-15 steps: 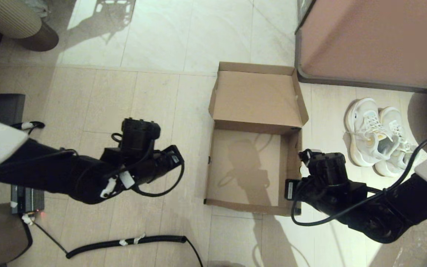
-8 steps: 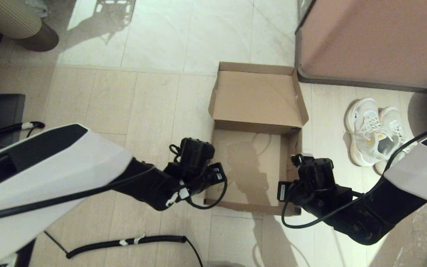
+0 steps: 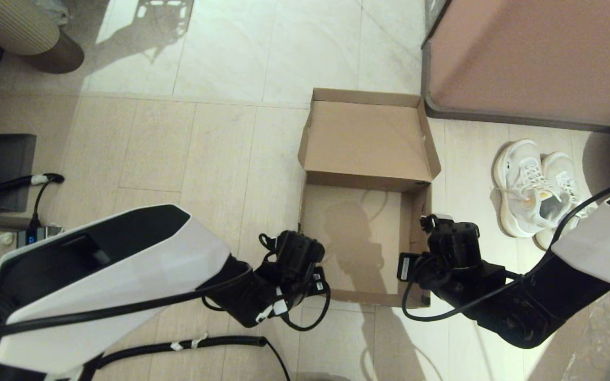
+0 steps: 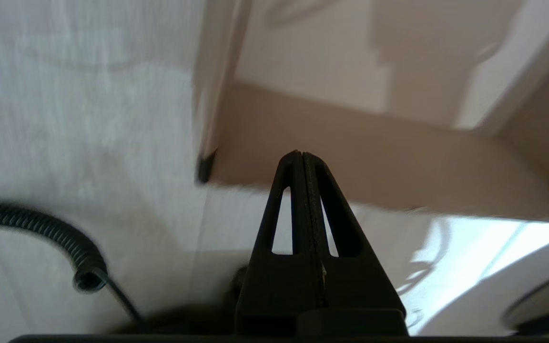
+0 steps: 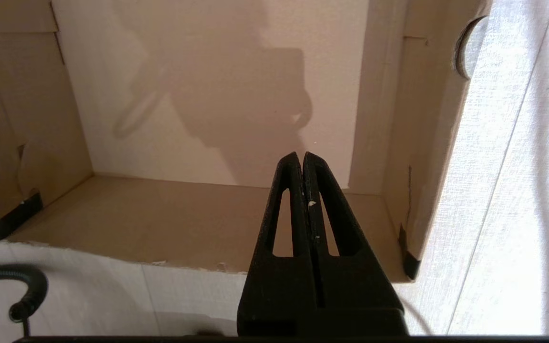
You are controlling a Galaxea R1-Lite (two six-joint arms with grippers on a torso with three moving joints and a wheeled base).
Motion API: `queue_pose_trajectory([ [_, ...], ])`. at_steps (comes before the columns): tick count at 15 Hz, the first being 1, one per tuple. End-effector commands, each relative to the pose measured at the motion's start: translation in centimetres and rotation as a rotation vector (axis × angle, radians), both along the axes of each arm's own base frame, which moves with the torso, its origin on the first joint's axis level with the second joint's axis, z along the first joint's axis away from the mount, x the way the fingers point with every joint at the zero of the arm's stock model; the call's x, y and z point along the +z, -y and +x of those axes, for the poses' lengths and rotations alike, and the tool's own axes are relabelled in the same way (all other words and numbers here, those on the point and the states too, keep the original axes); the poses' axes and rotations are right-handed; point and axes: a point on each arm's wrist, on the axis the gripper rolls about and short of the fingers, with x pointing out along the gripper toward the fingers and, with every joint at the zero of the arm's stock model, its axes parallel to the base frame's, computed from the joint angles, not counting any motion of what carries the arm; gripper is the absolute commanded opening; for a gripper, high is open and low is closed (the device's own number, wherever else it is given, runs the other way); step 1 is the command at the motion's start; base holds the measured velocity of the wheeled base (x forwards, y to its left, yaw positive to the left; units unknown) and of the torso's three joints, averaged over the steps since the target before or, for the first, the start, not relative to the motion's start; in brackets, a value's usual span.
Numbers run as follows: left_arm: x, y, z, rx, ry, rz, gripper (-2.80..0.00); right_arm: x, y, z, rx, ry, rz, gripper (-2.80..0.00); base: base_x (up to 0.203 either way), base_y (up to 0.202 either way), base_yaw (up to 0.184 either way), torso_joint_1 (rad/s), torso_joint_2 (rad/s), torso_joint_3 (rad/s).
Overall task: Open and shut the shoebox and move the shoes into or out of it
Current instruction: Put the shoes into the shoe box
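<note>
Open, empty shoebox (image 3: 360, 233) on the floor, lid flap leaning back at its far side; shoes (image 3: 540, 193) paired just beside its right wall. Left gripper (image 4: 302, 159) pinched shut, empty, near the near-left corner; right gripper (image 5: 301, 159) likewise closed over the near-right corner. Best to spread those fingers before reaching for the shoes, keeping clear of the walls.

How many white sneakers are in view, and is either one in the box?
2. Both white lace-up mesh sneakers stand side by side on the floor right of the open brown cardboard shoebox, below the pinkish-brown cabinet. The box is empty; the right arm partly covers the nearer sneaker.
</note>
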Motion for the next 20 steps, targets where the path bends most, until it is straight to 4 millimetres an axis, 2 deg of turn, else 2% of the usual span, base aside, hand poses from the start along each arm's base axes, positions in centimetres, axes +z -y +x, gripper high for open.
queue_pose_trajectory([
  [1, -1.5, 0.0, -0.2, 0.006, -0.028, 0.029, -2.8, 0.0, 0.0, 0.0, -0.01, 0.003, 0.004, -2.8, 0.0, 0.0, 0.0, 0.0, 0.0, 0.0],
  [8, -2.9, 1.1, 1.3, 0.063, 0.016, 0.049, -2.8, 0.5, 0.3, -0.2, -0.026, 0.013, 0.012, -2.8, 0.0, 0.0, 0.0, 0.0, 0.0, 0.0],
  [14, -4.1, 1.0, 1.3, 0.066, -0.006, 0.066, -2.8, 1.0, 0.4, -0.4, -0.028, 0.023, 0.018, -2.8, 0.0, 0.0, 0.0, 0.0, 0.0, 0.0],
  [20, -4.5, 0.4, 0.3, 0.06, -0.037, 0.092, -2.8, 0.6, 0.6, -0.7, -0.03, 0.005, 0.01, -2.8, 0.0, 0.0, 0.0, 0.0, 0.0, 0.0],
])
